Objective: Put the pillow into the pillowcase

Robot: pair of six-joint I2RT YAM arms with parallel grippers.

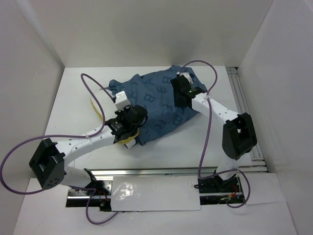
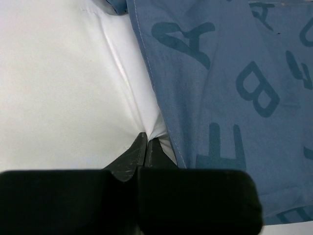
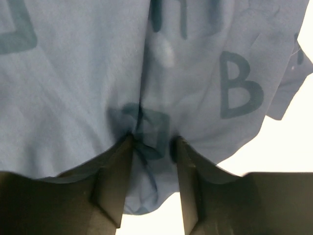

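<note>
While rumpled blue lettered fabric pillowcase [image 1: 161,105] drapes plump white yellow-piped pillow [image 2: 58,88]
Shut left gripper [image 2: 145,142] pinches pillow; right gripper [image 3: 151,144] gapes astride blue fold.

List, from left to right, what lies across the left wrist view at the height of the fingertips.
pillow → left gripper, pinched shut on the pillow's white fabric → pillowcase

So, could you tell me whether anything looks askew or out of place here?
The plump white pillow with yellow piping is not fully in: its edge sticks out of the crumpled dark blue lettered fabric pillowcase beside the left gripper.
</note>
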